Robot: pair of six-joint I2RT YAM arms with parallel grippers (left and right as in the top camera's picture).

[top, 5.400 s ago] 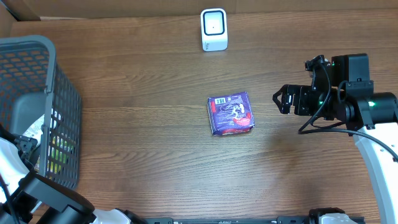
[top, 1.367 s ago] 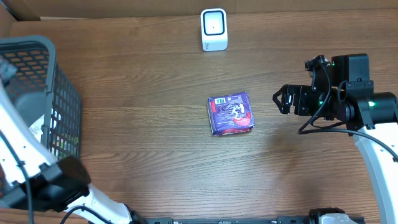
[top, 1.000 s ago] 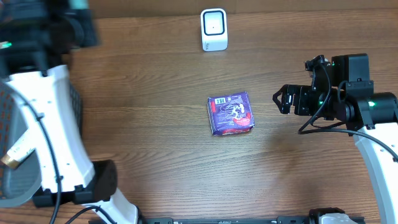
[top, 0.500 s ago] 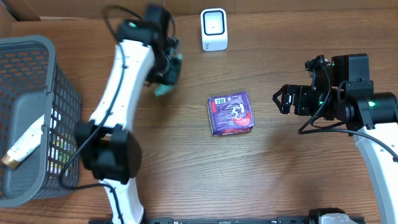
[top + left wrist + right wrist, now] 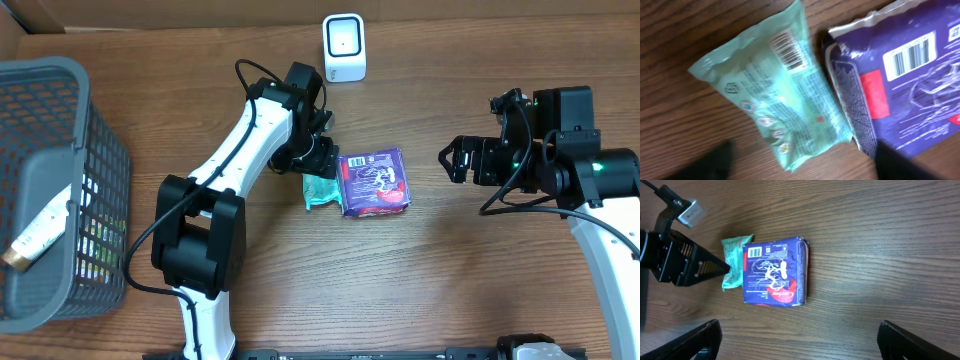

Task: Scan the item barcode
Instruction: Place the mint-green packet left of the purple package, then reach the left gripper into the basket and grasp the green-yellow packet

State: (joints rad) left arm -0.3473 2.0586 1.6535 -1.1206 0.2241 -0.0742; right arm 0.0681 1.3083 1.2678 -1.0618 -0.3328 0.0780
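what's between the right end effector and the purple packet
Only bare wooden table: the overhead view shows nothing between the right end effector and the purple packet. The green pouch lies on the packet's other side.

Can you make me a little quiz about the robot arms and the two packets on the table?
1. True or false: the green packet lies on the table, outside the basket.
2. Fill in: the green packet and the purple packet each show a ___ on the side facing up.
3. Pick one: what does the right gripper hold? A: the green packet. B: the purple packet. C: nothing.

Key: 1 true. 2 barcode. 3 C.
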